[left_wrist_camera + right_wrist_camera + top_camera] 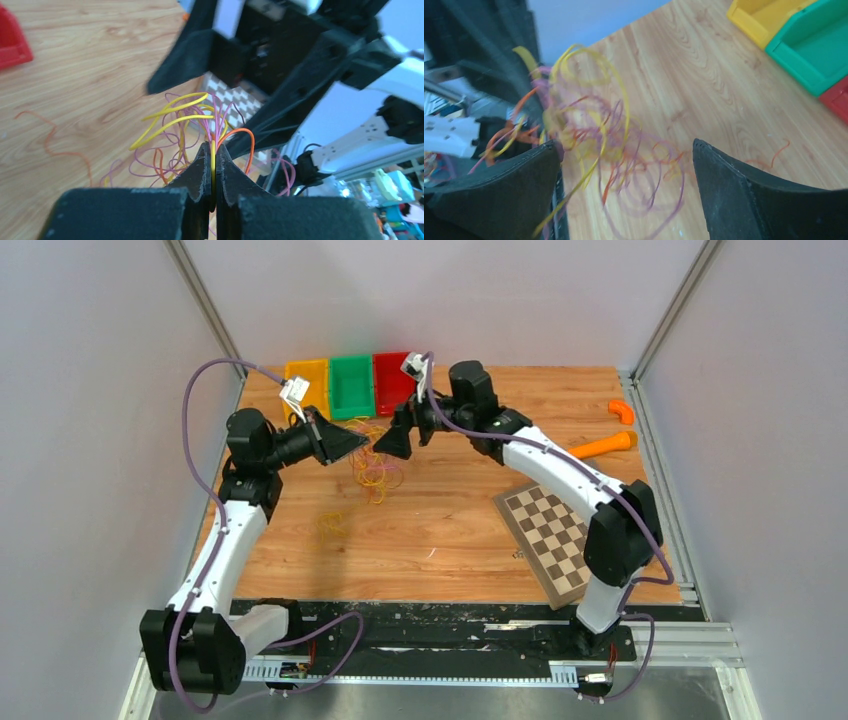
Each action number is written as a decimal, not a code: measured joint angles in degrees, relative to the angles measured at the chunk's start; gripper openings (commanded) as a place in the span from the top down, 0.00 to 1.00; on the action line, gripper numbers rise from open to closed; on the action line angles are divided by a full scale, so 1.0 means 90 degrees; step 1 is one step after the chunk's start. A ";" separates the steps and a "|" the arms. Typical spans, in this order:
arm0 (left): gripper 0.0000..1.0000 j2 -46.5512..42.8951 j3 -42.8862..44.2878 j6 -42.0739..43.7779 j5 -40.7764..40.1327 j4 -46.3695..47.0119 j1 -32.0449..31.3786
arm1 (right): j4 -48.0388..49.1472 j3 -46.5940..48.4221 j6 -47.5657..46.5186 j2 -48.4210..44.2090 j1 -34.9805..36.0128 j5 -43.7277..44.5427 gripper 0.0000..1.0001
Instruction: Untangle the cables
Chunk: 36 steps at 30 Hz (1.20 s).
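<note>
The cables [375, 472] are a tangle of thin yellow, orange and purple curly strands, lifted off the wooden table in front of the bins. My left gripper [365, 441] is shut on a yellow strand [213, 159] that runs between its fingertips, and the rest of the tangle [182, 135] hangs beyond them. My right gripper [387, 445] faces it from the right, very close. In the right wrist view it [624, 150] is wide open, with the tangle [616, 150] showing in its gap. I cannot tell whether its fingers touch any strand.
Yellow [307, 375], green [351, 386] and red [392, 381] bins stand at the back. A loose yellow strand [330, 527] lies nearer the front and a loose orange strand [50, 142] lies on the wood. A chessboard [550, 531] and two orange pieces [603, 445] are on the right.
</note>
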 measured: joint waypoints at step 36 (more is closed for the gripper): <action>0.97 -0.0612 0.2744 0.2261 -0.0245 -0.3723 0.1870 | 0.0656 -0.1887 -0.1253 -0.0697 -0.2108 0.2361 1.00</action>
